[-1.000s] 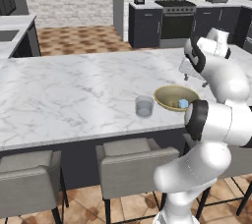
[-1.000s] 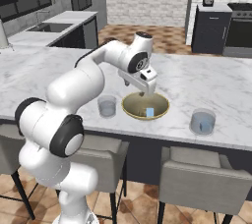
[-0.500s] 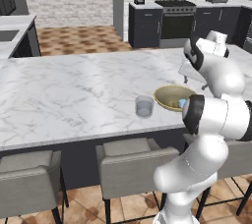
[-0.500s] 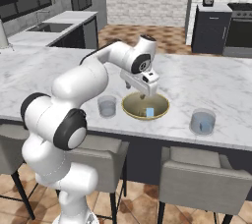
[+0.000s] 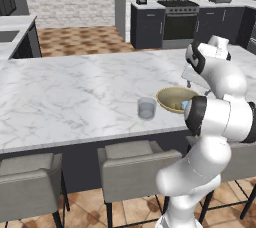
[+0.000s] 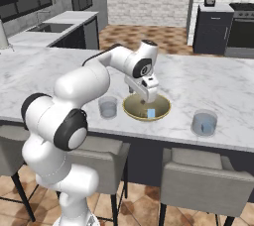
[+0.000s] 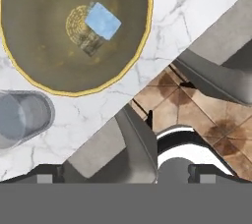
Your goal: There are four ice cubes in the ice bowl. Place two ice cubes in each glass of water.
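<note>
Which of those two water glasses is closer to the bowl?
The glass left of the ice bowl in the right base view, almost beside its rim. The other glass stands farther off to the right, with bare marble between.

A home kitchen. A marble island counter (image 5: 75,97) with grey stools (image 5: 135,169) along its near edge faces a black oven range (image 5: 179,19) and dark cabinets (image 6: 211,29). A sink (image 6: 44,28) sits in the far side counter.

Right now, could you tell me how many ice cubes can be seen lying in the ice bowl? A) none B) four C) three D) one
D: the hand view looks straight down into the ice bowl and a single pale blue ice cube lies near its centre; the right base view likewise shows one cube in it.
</note>
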